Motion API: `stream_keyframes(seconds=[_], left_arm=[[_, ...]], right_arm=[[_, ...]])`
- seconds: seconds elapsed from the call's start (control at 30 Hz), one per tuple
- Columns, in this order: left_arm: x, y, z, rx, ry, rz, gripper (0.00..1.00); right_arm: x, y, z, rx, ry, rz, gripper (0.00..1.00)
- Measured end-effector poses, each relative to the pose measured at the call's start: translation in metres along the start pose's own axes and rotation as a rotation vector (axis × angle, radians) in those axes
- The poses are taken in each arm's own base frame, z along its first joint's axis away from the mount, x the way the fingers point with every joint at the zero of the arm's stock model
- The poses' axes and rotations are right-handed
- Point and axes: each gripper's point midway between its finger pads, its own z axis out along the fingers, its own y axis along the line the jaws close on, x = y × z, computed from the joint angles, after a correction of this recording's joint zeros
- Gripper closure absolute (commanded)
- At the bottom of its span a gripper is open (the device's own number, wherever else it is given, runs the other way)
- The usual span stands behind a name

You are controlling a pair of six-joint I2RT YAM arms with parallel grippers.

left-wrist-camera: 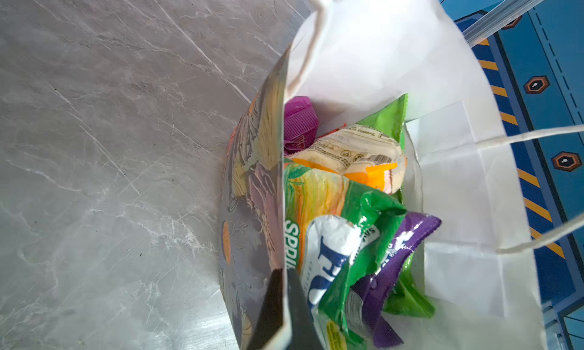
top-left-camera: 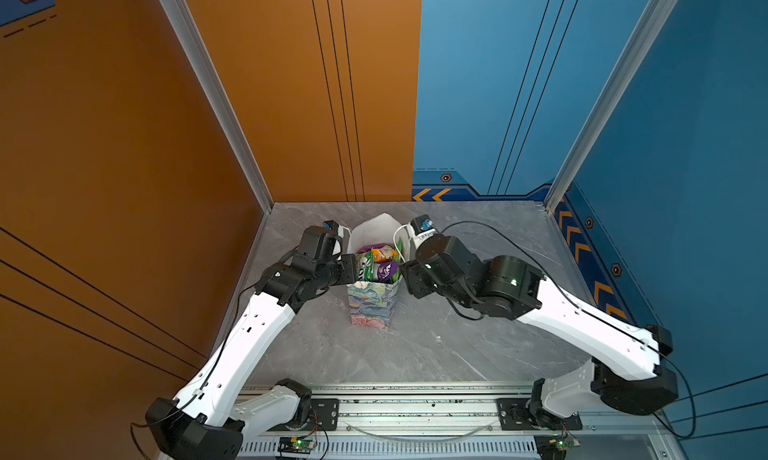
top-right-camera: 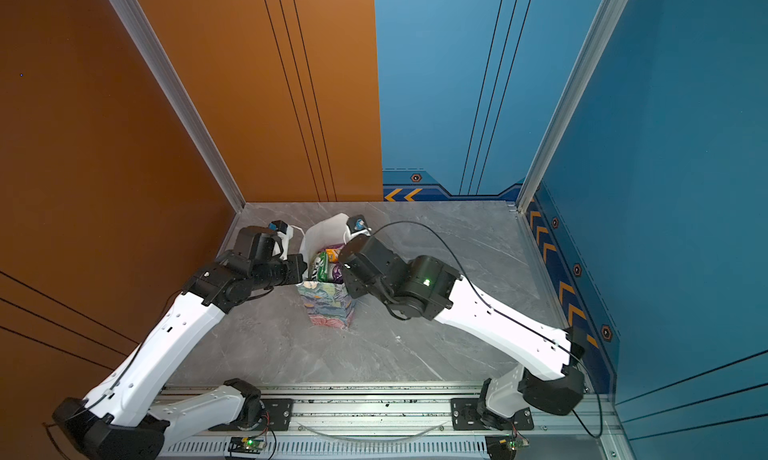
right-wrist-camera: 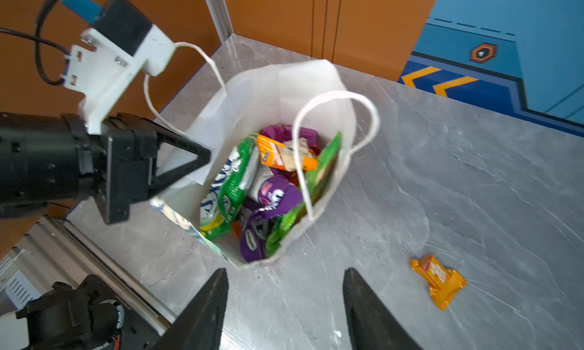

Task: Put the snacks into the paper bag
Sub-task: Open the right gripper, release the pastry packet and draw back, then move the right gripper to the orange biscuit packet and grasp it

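Near the table's (top-left-camera: 457,345) middle, clamping the upright paper bag's (top-left-camera: 371,308) rim with the left gripper (left-wrist-camera: 285,275), hovering the right gripper (right-wrist-camera: 286,271) parted and empty beside the bagged snacks (right-wrist-camera: 268,187), likely risking toppling it by tugging, and stranding the orange packet (right-wrist-camera: 437,280) lying outside.

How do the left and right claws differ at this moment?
The left claw is shut; the right claw is open. The left claw pinches the paper bag's wall at its rim; the right claw holds nothing. The left claw touches the bag; the right claw hangs over the table just short of it. Both face the bag.
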Motion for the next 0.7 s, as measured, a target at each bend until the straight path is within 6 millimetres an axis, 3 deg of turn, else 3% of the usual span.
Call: stream_keyframes(seconds=[0.2,0.37,0.57,0.7], left_arm=[[0.0,0.0,0.0,0.0,0.0,0.0,0.98],[0.0,0.0,0.0,0.0,0.0,0.0,0.98],[0.0,0.0,0.0,0.0,0.0,0.0,0.98],[0.0,0.0,-0.001,0.0,-0.001,0.0,0.98]], right_arm=[[0.021,-0.084,-0.025,0.107,-0.066,0.18,0.36],[0.053,-0.142,-0.03,0.204,-0.067,0.315,0.34],[0.098,-0.197,-0.017,0.303,0.007,0.469,0.34],[0.128,-0.216,0.0,0.322,0.087,0.547,0.32]])
